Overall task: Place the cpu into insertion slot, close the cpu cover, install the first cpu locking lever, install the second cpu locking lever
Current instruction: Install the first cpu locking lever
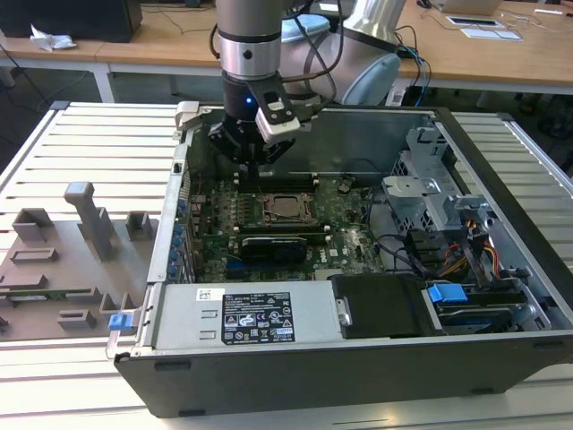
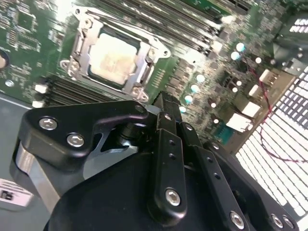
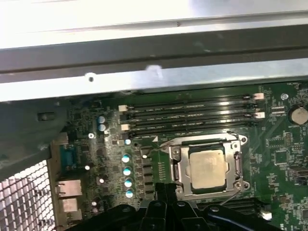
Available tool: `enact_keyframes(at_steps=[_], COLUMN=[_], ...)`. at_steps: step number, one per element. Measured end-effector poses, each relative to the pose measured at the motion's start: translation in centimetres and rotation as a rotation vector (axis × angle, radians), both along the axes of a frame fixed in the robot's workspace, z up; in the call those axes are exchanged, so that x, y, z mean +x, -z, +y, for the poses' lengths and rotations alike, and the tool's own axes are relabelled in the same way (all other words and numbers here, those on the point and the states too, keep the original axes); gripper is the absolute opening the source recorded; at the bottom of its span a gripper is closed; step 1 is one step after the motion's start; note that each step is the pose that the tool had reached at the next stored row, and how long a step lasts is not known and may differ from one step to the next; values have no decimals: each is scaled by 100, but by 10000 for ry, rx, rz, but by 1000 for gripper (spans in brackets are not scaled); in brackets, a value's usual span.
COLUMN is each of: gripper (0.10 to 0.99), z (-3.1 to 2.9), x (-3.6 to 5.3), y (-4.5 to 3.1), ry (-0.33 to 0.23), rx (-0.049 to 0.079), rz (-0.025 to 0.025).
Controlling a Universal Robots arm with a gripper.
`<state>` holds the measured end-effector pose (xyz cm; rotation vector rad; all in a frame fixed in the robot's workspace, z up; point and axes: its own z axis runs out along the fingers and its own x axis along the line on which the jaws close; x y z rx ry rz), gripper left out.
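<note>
— One arm: how is it posed?
— Your wrist points straight down. The gripper (image 1: 255,173) is pressed together and empty above the motherboard (image 1: 351,238), just left of the cpu (image 3: 208,167), which is seated in the insertion slot (image 2: 107,31) beneath the closed cpu cover (image 3: 177,166).

One flat square silver-grey chip (image 3: 208,167) lies just past the two closed-together fingers (image 3: 157,192) of the one black gripper (image 3: 161,185), framed by one thin silver metal frame plate (image 3: 178,167). Four long black memory slots (image 3: 192,111) run farther beyond the fingertips. Four pale blue round capacitors (image 3: 126,171) stand in a row just beside the fingers. One round silver coin cell (image 3: 299,114) sits well apart from them.
</note>
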<state>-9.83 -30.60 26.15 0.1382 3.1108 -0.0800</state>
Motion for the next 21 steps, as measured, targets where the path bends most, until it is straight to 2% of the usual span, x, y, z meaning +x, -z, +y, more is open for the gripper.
enact_keyframes(at_steps=[3, 6, 8, 10, 11, 12, 14, 17, 21], gripper=[106, 106, 106, 106, 106, 106, 106, 106, 106], z=[37, 71, 120, 151, 195, 248, 308, 334, 344], x=[-109, -163, -217, -227, -231, -230, -209, -172, -57], y=[3, 5, 9, 11, 13, 15, 15, 15, 16], ry=[1, 0, 1, 0, 2, 0, -3, -7, -6], rx=[0, 0, 0, 0, 0, 0, 0, -1, 0], rz=[0, -1, -1, -1, 0, -1, -1, 0, 6])
